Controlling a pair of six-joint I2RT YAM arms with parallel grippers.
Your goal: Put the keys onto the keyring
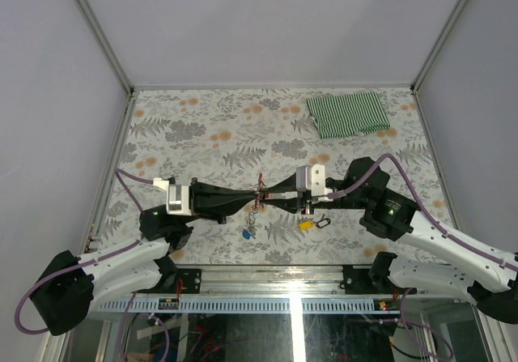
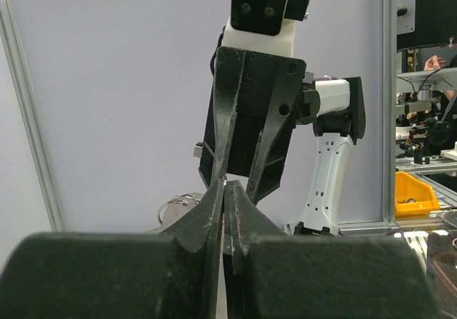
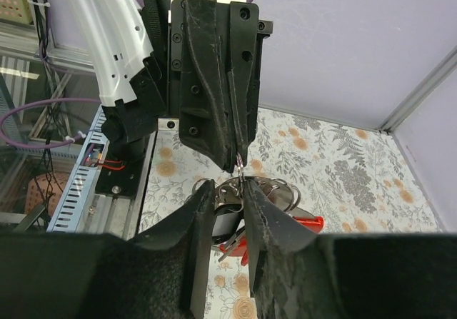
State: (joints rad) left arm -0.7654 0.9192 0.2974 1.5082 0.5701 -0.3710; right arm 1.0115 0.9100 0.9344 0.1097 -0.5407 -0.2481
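Both grippers meet tip to tip above the middle of the table. My left gripper (image 1: 256, 193) (image 2: 226, 188) is shut on a thin silver ring of the keyring (image 1: 261, 185). My right gripper (image 1: 269, 195) (image 3: 227, 190) is closing on a thin ring above the keyring's cluster of silver rings (image 3: 275, 190), and the red clip (image 3: 307, 223) shows just below it. A chain hangs down from the keyring to a blue key (image 1: 247, 234) near the table. A yellow key (image 1: 306, 224) lies on the table under the right arm. No green key is in view.
A small black loop (image 1: 324, 222) lies beside the yellow key. A green striped cloth (image 1: 348, 113) lies folded at the back right. White walls with metal posts enclose the floral table (image 1: 202, 135); a rail runs along the near edge.
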